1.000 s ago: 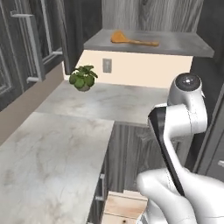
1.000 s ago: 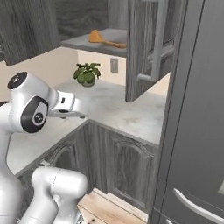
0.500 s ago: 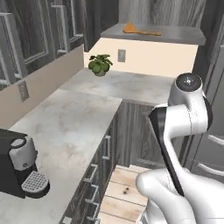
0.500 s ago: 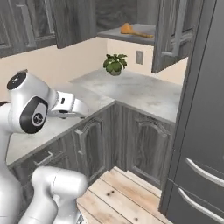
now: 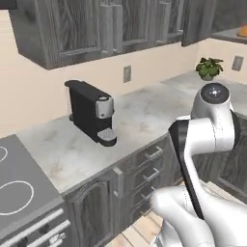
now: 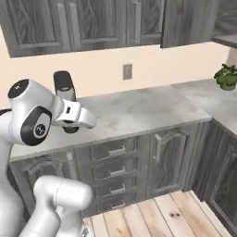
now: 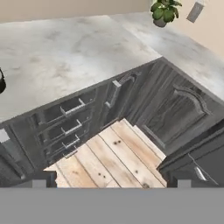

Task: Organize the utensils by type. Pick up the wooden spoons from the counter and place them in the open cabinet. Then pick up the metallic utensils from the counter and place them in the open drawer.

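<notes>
Gripper (image 7: 112,183) jaws stand wide apart and empty above the floor beside the pale marbled stone counter (image 7: 65,48). The base has swung left within the last second. The dark grey cabinet shelf (image 5: 230,35) holding an orange-brown wooden spoon (image 5: 242,31) is now at the far right, and a black coffee machine (image 5: 91,111) sits ahead, so the robot is probably heading for the remaining utensils.

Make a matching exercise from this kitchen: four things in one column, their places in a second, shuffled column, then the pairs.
Things:
1. coffee machine
2. potted plant
3. wall outlet
4. stovetop

Places:
A. on the wall between counter and upper cabinets
B. far corner of the counter
C. left end of the counter run
D. on the counter, beside the stovetop

Pairs: 1-D, 2-B, 3-A, 4-C
</notes>
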